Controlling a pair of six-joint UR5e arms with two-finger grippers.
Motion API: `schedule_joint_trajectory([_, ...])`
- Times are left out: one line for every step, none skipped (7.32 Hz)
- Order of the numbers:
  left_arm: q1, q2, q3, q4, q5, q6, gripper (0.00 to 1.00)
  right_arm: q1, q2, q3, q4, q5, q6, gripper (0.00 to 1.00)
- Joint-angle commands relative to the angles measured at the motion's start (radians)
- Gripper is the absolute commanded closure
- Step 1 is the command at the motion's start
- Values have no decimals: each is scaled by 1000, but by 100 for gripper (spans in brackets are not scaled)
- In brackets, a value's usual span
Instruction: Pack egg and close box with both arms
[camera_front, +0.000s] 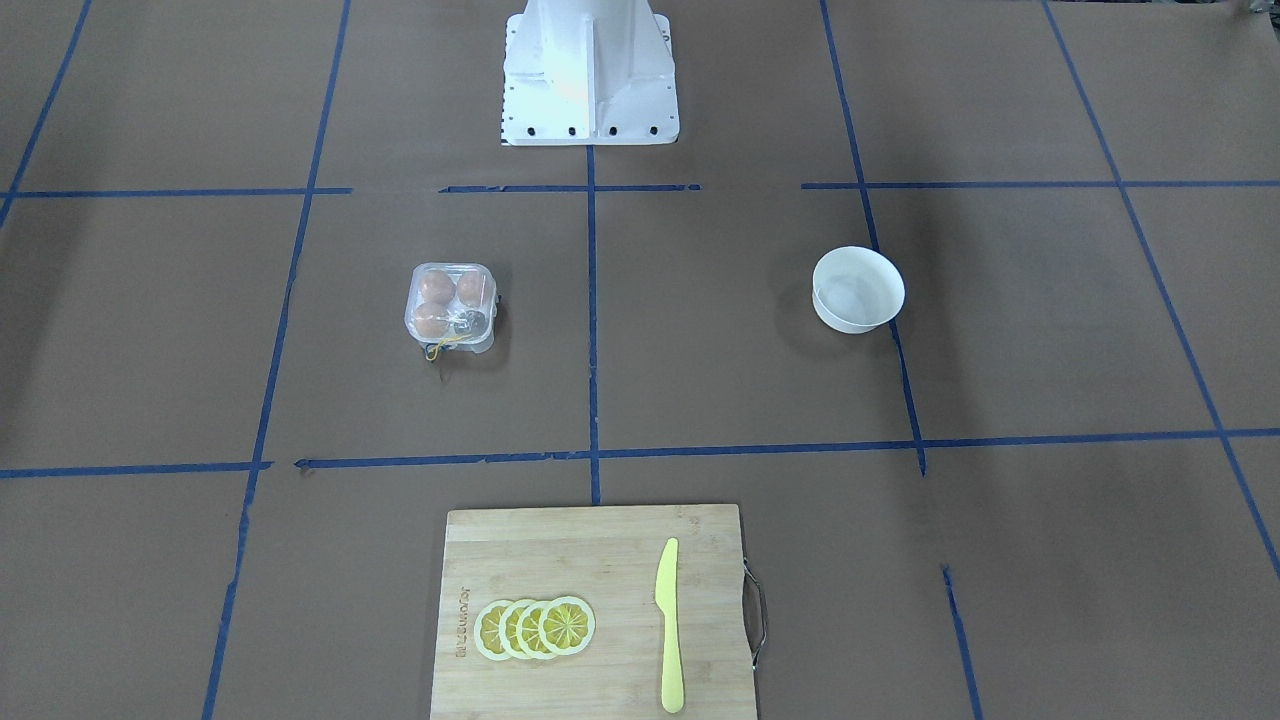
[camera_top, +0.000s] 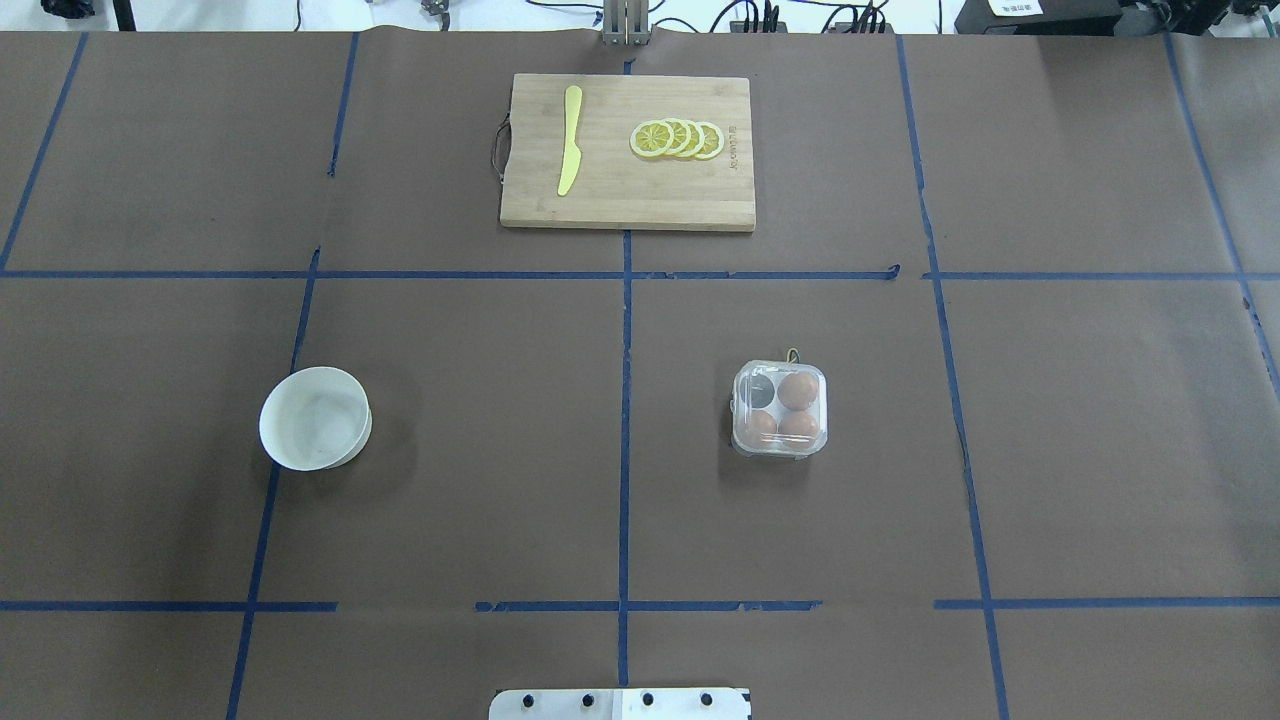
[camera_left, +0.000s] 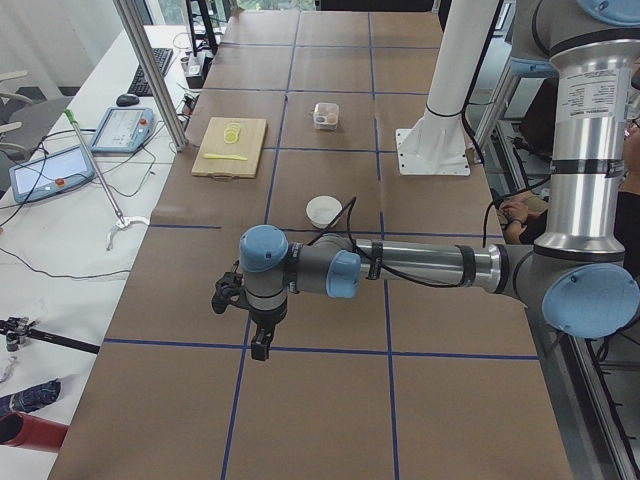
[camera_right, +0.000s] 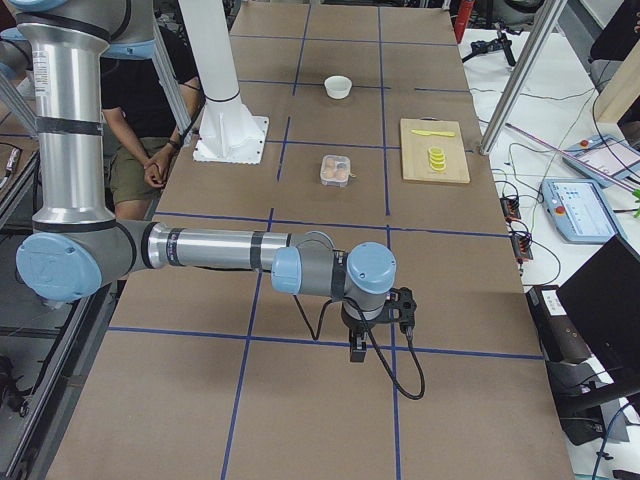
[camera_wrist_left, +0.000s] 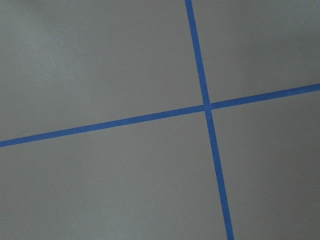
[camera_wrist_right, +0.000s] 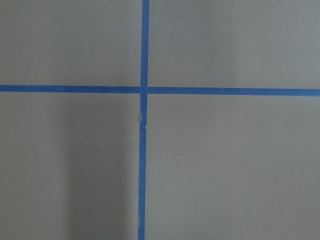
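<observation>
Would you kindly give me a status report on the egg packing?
Left gripper, right gripper at table ends, jaws unreadable. Box apparently shut: three eggs, one cup empty. Bowl, cutting board stand apart.

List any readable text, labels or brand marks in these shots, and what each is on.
Nothing legible.
Cutting board: brand mark along the edge opposite the handle, too blurred.
Left arm: printed label on the upright tube, too small.
Egg box, bowl, knife: no markings seen.
</observation>
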Motion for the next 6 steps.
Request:
schedule_joint_trajectory([0, 36, 6, -94, -10, -79, 0, 10, 6, 4, 0, 24, 7, 0])
schedule_joint_trajectory([0, 36, 6, -108, -17, -102, 0, 12, 6, 4, 2, 32, 16, 0])
schedule_joint_trajectory([0, 38, 6, -108, -21, -102, 0, 12, 5, 2, 2, 32, 19, 0])
schedule_joint_trajectory([0, 38, -1, -108, -22, -104, 0, 12, 5, 1, 2, 32, 19, 0])
schedule_joint_trajectory([1, 36, -2, -108, -30, -111, 0, 12, 5, -2, 2, 32, 19, 0])
schedule_joint_trajectory([0, 38, -2, -105, -84, -113, 0, 12, 5, -2, 2, 32, 19, 0])
